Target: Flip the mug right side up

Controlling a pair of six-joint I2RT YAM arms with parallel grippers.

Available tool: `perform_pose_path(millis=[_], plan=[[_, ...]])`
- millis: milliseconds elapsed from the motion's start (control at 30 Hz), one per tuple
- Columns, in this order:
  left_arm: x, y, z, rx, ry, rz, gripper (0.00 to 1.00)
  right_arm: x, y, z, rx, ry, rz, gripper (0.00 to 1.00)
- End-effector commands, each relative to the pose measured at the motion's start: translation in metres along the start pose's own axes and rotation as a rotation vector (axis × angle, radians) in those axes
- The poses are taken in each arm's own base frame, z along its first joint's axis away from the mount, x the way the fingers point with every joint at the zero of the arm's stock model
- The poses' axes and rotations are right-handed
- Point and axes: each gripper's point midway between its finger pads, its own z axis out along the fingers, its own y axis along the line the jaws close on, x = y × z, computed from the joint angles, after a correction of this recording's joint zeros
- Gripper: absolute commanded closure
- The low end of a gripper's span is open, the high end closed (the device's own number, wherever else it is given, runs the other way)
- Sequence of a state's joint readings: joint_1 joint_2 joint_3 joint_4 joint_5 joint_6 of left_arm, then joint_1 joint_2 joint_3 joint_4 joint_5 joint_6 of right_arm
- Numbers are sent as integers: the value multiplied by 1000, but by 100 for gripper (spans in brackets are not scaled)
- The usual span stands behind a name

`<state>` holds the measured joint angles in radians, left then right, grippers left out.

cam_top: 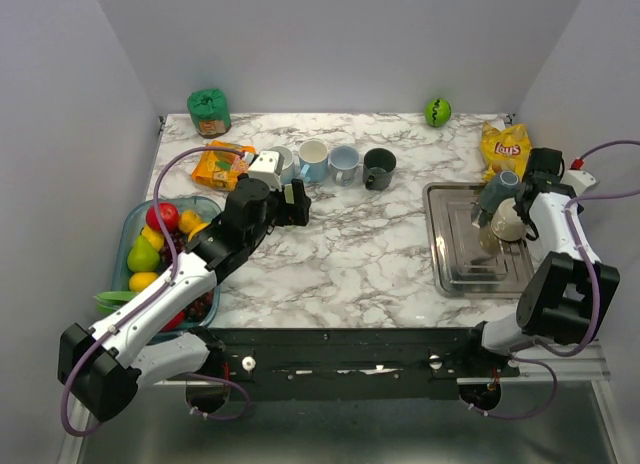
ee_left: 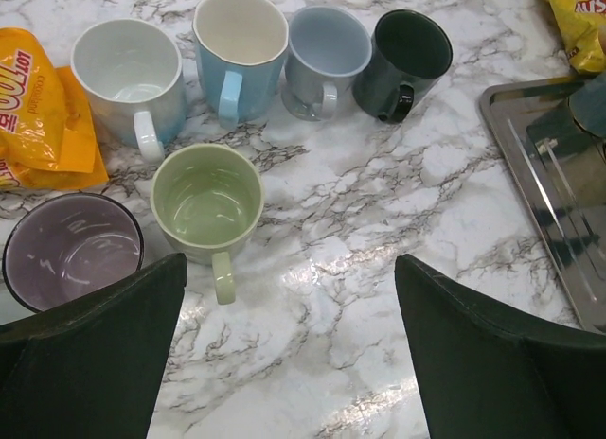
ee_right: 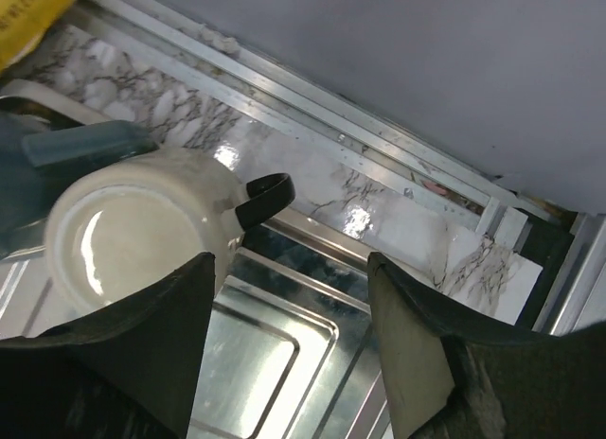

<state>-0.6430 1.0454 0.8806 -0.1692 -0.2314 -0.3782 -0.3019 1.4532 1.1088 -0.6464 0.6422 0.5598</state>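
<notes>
Right gripper [ee_right: 289,302]: jaws spread wide, nothing held, poised over the tray [ee_right: 284,373]. Just outboard of one finger, not between the jaws: cream mug [ee_right: 133,236], on the tray with its base facing the wrist and its black handle [ee_right: 265,195] pointing into the space ahead of the fingertips. Shift sideways to centre the mug body between the jaws, grip the wall clear of the handle, lift, then roll the wrist half a turn. Further ahead, avoid the blue-grey mug [ee_right: 85,141]. Left gripper [ee_left: 289,283]: likewise wide, empty.
</notes>
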Motion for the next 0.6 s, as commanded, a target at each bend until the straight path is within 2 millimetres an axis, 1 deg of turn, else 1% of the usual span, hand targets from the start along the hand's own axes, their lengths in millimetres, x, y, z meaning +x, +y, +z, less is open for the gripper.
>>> perform_pose_path(millis=[0,67,200,333,433,467,567], plan=[[11,-4,4,19,47,-11,1,-3,-16,21,115,-1,43,34],[15,-4,7,19,60,-13,1,-3,-19,26,128,1,56,38],[19,-5,12,20,80,-12,1,-1,-19,28,113,-8,73,43],[27,-6,16,24,107,-14,1,-9,-18,25,89,-42,95,44],[29,-6,17,26,113,-15,1,-12,-14,30,66,-47,82,45],[29,-6,18,25,116,-14,1,-14,-8,35,35,-55,51,47],[30,-5,17,22,118,-12,1,-15,-2,43,-4,-62,8,51]])
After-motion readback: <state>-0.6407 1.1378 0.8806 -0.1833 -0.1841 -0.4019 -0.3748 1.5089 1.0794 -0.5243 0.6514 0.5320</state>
